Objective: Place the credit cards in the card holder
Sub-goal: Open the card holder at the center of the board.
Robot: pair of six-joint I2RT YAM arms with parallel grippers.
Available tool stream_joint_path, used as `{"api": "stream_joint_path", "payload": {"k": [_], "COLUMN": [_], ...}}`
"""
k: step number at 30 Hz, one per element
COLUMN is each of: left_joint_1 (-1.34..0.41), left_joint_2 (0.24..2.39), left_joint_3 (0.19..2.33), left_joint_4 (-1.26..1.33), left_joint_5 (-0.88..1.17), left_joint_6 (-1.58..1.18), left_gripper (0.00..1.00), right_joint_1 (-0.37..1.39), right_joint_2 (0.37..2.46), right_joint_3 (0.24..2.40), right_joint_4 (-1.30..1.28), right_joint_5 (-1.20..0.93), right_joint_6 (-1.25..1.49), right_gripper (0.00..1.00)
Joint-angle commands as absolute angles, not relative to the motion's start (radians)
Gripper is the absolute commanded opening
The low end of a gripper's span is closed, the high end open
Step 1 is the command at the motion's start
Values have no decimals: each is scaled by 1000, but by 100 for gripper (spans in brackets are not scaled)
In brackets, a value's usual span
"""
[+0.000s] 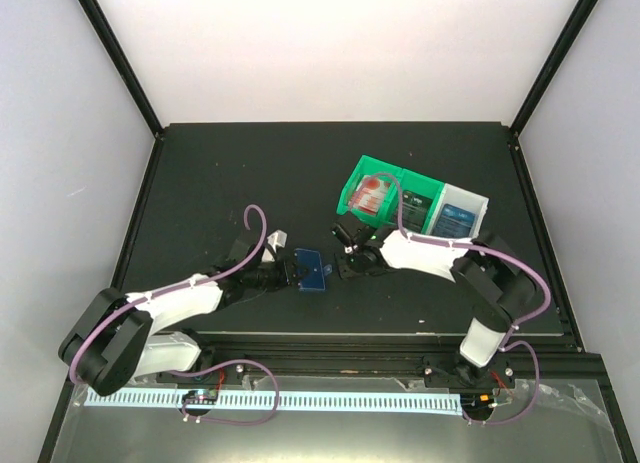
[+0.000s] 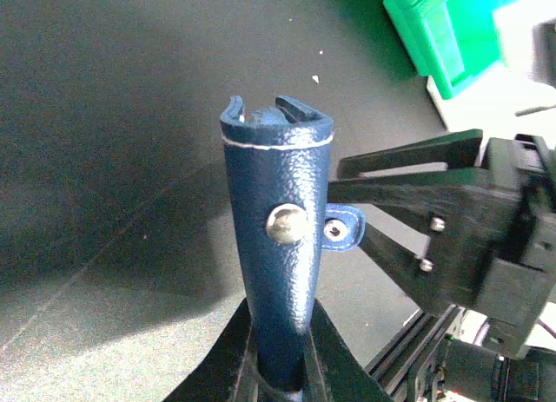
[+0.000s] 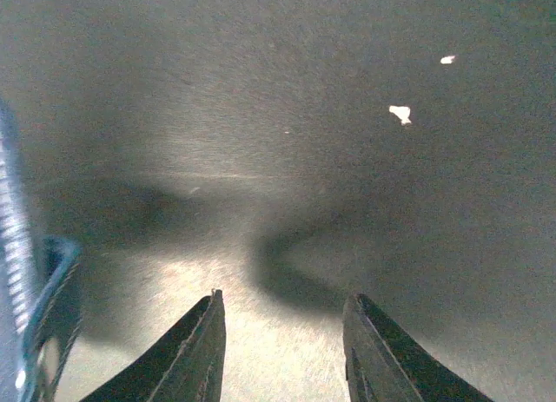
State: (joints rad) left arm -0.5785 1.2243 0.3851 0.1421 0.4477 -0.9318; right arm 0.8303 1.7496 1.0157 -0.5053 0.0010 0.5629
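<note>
The card holder, a dark navy wallet with a snap tab, is held off the black table, and my left gripper is shut on its end. In the left wrist view the card holder rises from between the jaws of the left gripper, with its upper edge parted. My right gripper stands open just right of it, nothing between its fingers. A strip of the card holder shows at the left edge of the right wrist view. Credit cards lie in the bins: red-and-white, dark, blue.
A green bin, a dark-filled middle bin and a white bin stand in a row at the back right. The green bin also shows in the left wrist view, behind the right gripper's black fingers. White crumbs dot the table.
</note>
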Motion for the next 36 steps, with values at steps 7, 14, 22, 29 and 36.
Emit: {"api": "stream_joint_path", "payload": {"k": [7,14,22,29,36], "left_joint_1": [-582,-582,-583,-582,-582], "left_joint_2": [1186,1165,1153,1147,1126], "left_joint_3": [433,440,439,440,439], "left_joint_4": [98,86,85,89,80], "left_joint_5": [417,429,440,450,445], "left_joint_6": [-880,-870,-875,-877,-875], "left_gripper": [2,2,2,2,2], "right_joint_1": [799,789,790,789,779], "right_joint_2": [1574,1625,1686,1717,1730], "right_joint_3": [945,934,937,956,936], "right_joint_4": [-335,-276,-278,-242,-127], "right_joint_5": [-190,-326,-284,-308,-453], "right_joint_6": [585,596,605,605,636], "right_gripper": [49,50,31,31,13]}}
